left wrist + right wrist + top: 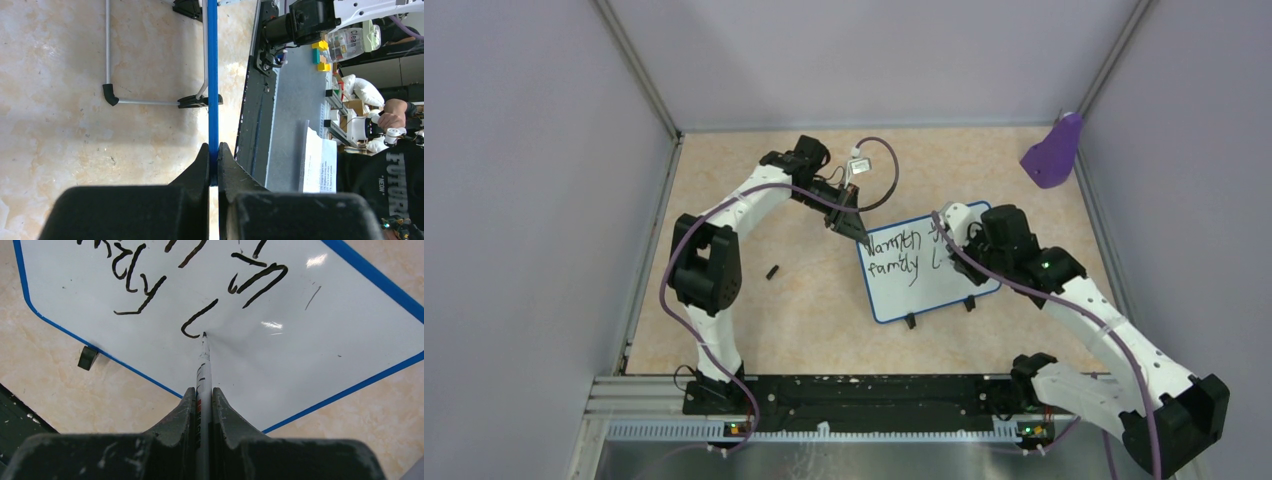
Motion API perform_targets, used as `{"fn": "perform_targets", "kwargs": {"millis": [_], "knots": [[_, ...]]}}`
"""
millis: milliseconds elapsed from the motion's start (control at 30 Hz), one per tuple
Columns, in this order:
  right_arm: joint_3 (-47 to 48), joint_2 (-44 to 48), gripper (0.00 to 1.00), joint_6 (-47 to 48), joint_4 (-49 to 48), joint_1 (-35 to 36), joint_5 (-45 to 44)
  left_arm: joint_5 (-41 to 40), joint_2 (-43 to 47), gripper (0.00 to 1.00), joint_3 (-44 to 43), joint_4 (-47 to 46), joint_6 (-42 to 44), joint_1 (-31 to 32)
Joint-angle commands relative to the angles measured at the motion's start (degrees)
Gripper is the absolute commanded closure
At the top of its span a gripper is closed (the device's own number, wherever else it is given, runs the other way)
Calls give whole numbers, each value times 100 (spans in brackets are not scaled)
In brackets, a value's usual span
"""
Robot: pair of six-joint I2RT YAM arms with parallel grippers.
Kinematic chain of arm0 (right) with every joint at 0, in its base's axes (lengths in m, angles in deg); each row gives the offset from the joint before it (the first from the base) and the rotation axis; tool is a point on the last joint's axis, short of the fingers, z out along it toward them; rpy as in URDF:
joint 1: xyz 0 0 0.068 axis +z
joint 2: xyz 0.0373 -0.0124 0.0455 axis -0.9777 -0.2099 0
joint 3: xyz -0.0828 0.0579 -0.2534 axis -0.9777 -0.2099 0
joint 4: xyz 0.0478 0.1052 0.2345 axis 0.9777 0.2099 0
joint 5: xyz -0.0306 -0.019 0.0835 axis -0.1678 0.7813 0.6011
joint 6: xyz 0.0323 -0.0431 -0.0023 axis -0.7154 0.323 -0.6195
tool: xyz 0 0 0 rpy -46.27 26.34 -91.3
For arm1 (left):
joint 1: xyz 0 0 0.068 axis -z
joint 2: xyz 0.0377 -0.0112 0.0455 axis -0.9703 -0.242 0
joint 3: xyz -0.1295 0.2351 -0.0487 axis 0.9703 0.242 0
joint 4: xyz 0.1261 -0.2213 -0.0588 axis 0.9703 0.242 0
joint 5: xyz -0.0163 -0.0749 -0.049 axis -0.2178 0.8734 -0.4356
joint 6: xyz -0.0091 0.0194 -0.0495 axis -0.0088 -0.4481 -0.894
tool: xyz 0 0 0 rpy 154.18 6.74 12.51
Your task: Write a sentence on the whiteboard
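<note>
At the left, the left arm rises from its base at the near edge, folds at a raised elbow and reaches right across the table (804,310). The left gripper (213,149) is clamped tight on the blue rim (213,75) at the far-left corner of the whiteboard (934,292). The board lies skewed just right of the table's centre, its black feet toward the near side, and bears the words (894,254) "Warmth" and "family L". To the right, the right arm stretches from a low elbow over the board. The right gripper (203,392) pinches a marker (204,365), its tip on the board just beside the "L".
</note>
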Motion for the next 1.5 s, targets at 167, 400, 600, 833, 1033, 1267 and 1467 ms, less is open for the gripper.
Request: {"fn": "perform_targets", "kwargs": {"millis": [167, 400, 600, 833, 1033, 1267, 1467], "knots": [[276, 89, 100, -130, -291, -50, -371, -199, -83, 100, -130, -81, 170, -1], [265, -38, 100, -132, -396, -50, -174, -202, -83, 100, -120, -70, 187, -2], [206, -75, 100, 13, -234, -42, 25, -205, -82, 100, -109, -71, 205, -2], [148, -99, 100, 252, 84, -48, 24, -193, -99, 100, -109, -73, 195, -1], [233, -85, 100, 338, 214, -49, -187, -212, -91, 100, -100, -76, 196, -2], [265, 27, 100, 72, -146, -50, -625, -199, -117, 100, -105, -87, 188, -2], [353, -3, 100, -107, -385, -50, -492, -199, -106, 100, -100, -82, 196, -2]]}}
